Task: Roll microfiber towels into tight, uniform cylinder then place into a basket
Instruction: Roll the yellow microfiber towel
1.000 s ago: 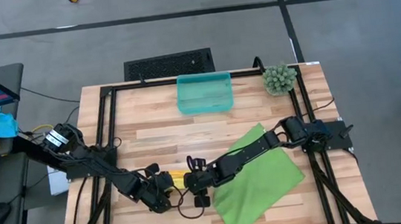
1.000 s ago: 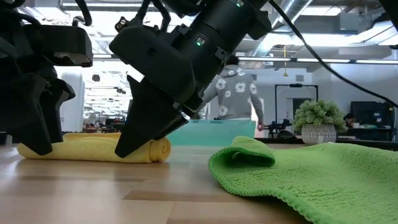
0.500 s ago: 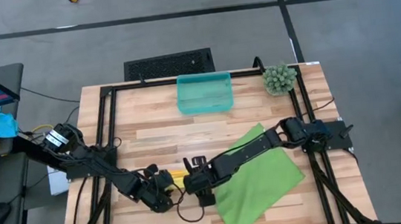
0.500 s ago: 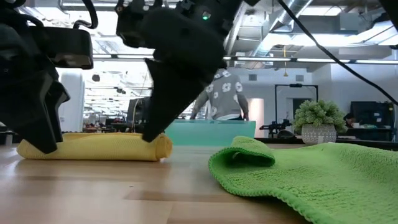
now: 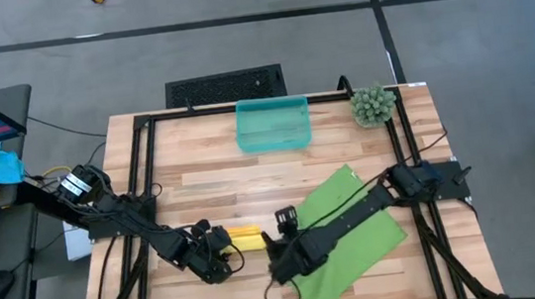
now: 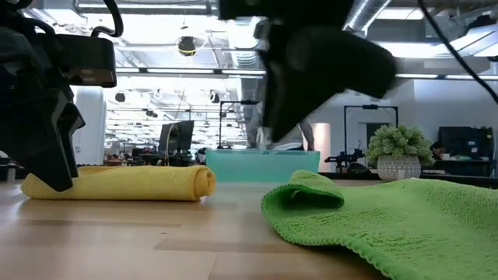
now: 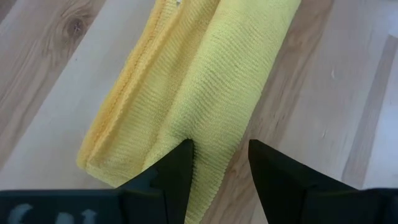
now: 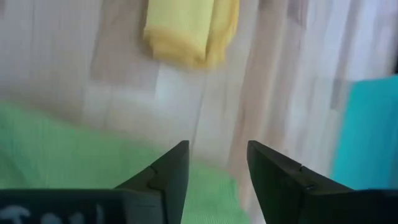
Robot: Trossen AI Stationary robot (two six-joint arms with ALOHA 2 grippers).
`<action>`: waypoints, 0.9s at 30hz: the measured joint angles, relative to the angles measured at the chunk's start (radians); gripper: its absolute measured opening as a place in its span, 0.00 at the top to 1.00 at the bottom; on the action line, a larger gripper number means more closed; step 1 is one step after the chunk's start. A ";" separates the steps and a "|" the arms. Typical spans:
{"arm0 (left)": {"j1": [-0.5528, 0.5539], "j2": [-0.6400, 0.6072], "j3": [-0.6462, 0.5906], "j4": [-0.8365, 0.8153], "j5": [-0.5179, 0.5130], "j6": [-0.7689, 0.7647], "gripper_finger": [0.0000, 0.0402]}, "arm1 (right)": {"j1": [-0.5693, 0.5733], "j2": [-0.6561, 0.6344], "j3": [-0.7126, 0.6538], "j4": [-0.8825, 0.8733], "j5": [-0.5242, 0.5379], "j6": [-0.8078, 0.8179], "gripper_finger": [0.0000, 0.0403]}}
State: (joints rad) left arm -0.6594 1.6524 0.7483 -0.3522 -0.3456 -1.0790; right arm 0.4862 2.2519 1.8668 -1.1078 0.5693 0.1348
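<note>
High view: I see the yellow towel point(image 5: 245, 237) rolled up near the front of the table point(image 5: 200, 171). The left gripper point(image 5: 221, 254) is at one end of it. The right gripper point(image 5: 282, 263) is over the green towel point(image 5: 355, 225). The basket point(image 5: 272, 124) is far back.
Low view: The yellow roll point(image 6: 124, 183) lies flat, long side going across.
Left wrist view: My left fingers point(image 7: 177, 171) are a little apart and press on the roll's end.
Right wrist view: My right fingers point(image 8: 168, 174) are apart and hold nothing.
</note>
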 joint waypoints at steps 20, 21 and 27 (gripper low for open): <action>-0.001 0.000 0.000 0.007 -0.015 -0.142 0.62 | -0.034 -0.044 -0.222 0.301 -0.045 -0.030 0.56; -0.001 0.000 0.000 0.007 -0.015 -0.142 0.62 | -0.034 -0.044 -0.222 0.337 -0.045 -0.053 0.56; -0.001 0.000 0.000 0.007 -0.015 -0.142 0.62 | -0.019 -0.042 -0.221 0.519 -0.049 -0.140 0.56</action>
State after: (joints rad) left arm -0.6601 1.6527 0.7479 -0.3454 -0.3611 -1.2205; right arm 0.4671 2.2101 1.6458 -0.5891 0.5206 -0.0054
